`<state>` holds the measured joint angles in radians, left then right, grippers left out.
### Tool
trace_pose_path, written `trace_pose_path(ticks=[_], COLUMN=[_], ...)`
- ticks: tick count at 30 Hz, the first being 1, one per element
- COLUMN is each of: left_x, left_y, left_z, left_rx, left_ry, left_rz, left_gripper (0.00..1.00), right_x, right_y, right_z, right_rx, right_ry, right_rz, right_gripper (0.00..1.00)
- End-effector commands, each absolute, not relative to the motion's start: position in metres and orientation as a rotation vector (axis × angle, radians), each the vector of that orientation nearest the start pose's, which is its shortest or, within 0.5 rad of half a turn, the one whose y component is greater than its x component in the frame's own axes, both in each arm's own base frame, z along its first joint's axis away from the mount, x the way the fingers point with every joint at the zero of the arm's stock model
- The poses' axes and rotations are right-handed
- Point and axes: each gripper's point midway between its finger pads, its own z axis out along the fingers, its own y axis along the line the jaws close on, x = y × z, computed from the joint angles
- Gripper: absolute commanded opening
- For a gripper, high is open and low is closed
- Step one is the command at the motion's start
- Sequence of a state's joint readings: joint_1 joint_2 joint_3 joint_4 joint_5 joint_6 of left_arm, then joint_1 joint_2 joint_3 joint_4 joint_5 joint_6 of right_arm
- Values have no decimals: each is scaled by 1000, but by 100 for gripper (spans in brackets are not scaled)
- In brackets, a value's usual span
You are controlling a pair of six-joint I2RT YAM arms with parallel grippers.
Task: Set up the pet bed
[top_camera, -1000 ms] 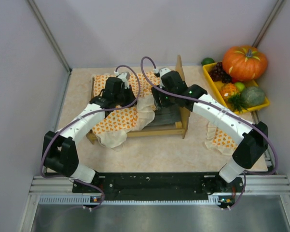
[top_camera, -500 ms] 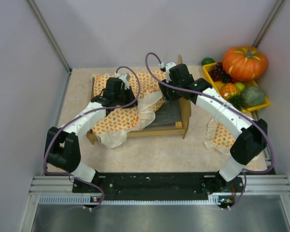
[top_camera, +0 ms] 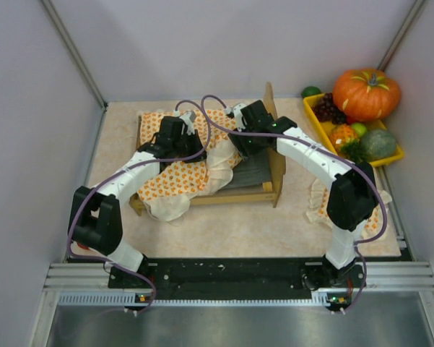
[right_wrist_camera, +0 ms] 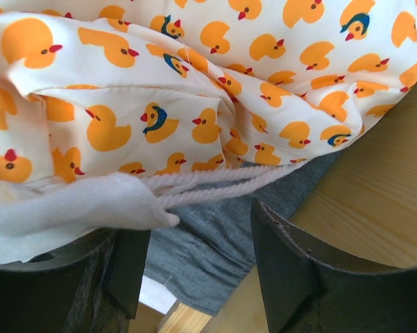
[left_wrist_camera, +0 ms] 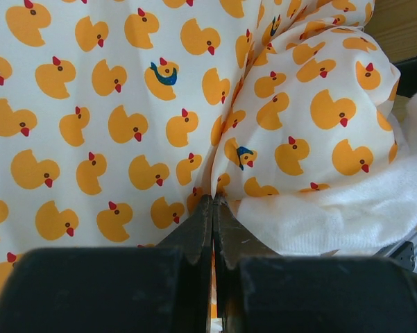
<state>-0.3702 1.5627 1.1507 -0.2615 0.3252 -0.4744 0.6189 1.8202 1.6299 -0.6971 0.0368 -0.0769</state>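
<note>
Tabletop (top_camera: 238, 228): beige, with grey walls on three sides.
Pet bed (top_camera: 271, 189): middle of the tabletop, headboard (top_camera: 269, 97) upright at its right end, grey base (right_wrist_camera: 215, 243) bare near it.
Bedspread (top_camera: 177, 177): duck-printed with a white ruffle, bunched over the bed's left and middle.
Left gripper (left_wrist_camera: 213, 208): fingers pressed together, a fold of the bedspread pinched at the tips.
Right gripper (right_wrist_camera: 198, 223): jaws apart, holding nothing, low over the ruffle edge and grey base.
Pillow (top_camera: 332, 210): right of the bed, partly behind the right arm.
Pumpkin (top_camera: 366, 92): far right corner, by a yellow tray (top_camera: 390, 155) of produce.
</note>
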Motion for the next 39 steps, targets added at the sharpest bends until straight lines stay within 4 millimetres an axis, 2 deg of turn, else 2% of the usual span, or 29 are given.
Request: trace_pose_path(ticks=[1,5,10,12,16,25,26,28,29,31,34,39], left_x=[379,380,381,381,380,376,375,376,376,377,377,378], left_y=[-225,-224,-222,-222,-225,-227,-227,-226,-226,-227,-226,-224], left_z=[167,168,168,169,168,166,166,166,166,167,167,165], left_rx=[70,69,72,74,84,91,91,86,86,85,87,75], left_ry=[2292,2291,2291,2292,2296,2300,2300,2298,2298,2296,2295,2299], left_rz=[-830,-829,-818,-824,-844,-868,-868,-869,-869,-870,-867,-853], left_gripper=[0,0,0,0,0,0,0,0,0,0,0,0], right_x=[405,408,412,410,420,430,430,426,423,416,403,372], right_y=[266,259,263,272,278,286,285,287,286,285,284,287], right_z=[201,206,212,205,194,189,189,194,194,206,209,227], right_rx=[-833,-858,-927,-982,-1019,-1074,-1073,-1077,-1067,-1054,-1019,-937], right_ry=[2181,2150,2093,2085,2065,1984,1985,1975,1983,1965,1989,2040], right_rz=[144,92,87,130,128,155,154,178,189,218,274,434], right_gripper=[58,59,59,59,57,26,19,10,0,0,0,0])
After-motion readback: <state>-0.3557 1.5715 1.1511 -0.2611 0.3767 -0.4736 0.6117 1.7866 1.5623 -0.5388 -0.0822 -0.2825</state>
